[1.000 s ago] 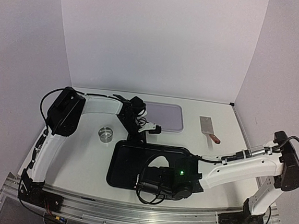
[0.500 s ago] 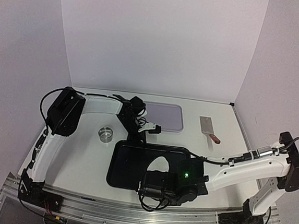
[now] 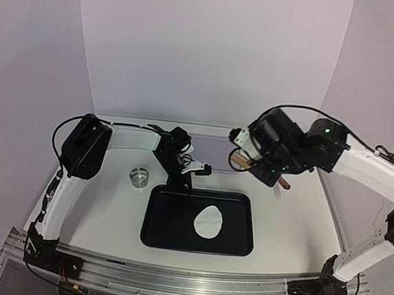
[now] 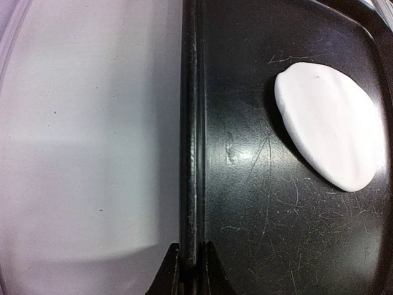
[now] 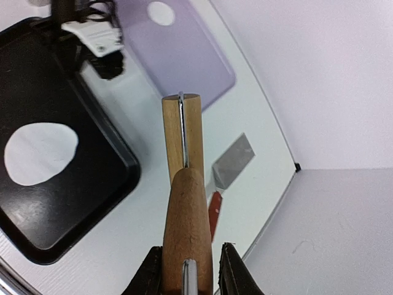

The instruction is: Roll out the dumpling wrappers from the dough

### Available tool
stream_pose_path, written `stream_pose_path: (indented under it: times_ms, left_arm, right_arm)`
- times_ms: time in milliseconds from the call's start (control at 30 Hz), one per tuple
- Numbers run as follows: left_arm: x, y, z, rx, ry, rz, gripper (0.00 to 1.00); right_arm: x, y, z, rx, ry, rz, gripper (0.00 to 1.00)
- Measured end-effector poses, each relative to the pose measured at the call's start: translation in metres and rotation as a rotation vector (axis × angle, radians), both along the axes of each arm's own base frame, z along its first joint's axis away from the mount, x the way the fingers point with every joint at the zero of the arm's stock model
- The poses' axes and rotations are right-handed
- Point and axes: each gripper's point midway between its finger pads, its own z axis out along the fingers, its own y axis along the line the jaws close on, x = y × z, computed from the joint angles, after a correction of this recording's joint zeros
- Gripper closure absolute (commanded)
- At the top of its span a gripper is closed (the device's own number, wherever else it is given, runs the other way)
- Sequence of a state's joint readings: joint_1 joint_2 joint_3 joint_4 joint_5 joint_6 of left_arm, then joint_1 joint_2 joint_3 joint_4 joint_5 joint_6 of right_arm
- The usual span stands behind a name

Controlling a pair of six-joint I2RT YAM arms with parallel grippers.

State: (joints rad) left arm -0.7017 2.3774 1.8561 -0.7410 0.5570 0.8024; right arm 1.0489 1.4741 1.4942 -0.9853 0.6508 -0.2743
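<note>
One smooth white dough oval [image 4: 325,129], scratched black tray [image 4: 258,196]

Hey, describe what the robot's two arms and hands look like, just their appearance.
The left arm and right arm both have white tubular links joined by chunky black joint housings. A thin black cable loops beside each arm, and small green lights glow on the right arm's joints. The left hand and right hand have dark, tapering fingers. No readable markings show.
</note>
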Motion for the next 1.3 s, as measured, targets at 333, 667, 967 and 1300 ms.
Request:
stream_pose_path:
  times_ms: [333, 667, 967, 1300]
  left_arm:
    - [0.000, 0.000, 0.000, 0.002, 0.000, 0.001, 1.00]
    - [0.000, 0.000, 0.000, 0.003, 0.002, 0.003, 1.00]
    - [0.000, 0.000, 0.000, 0.003, 0.004, 0.006, 1.00]
    - [-0.001, 0.001, 0.000, 0.002, 0.008, 0.009, 1.00]
  right_arm:
    - [0.094, -0.155, 0.030, 0.165, -0.003, -0.545, 1.00]
    - [0.146, -0.270, -0.052, 0.277, 0.250, -0.988, 1.00]
    - [0.126, -0.281, -0.074, 0.505, 0.387, -1.211, 1.00]
    - [0.102, -0.309, -0.101, 0.908, 0.279, -1.562, 1.00]
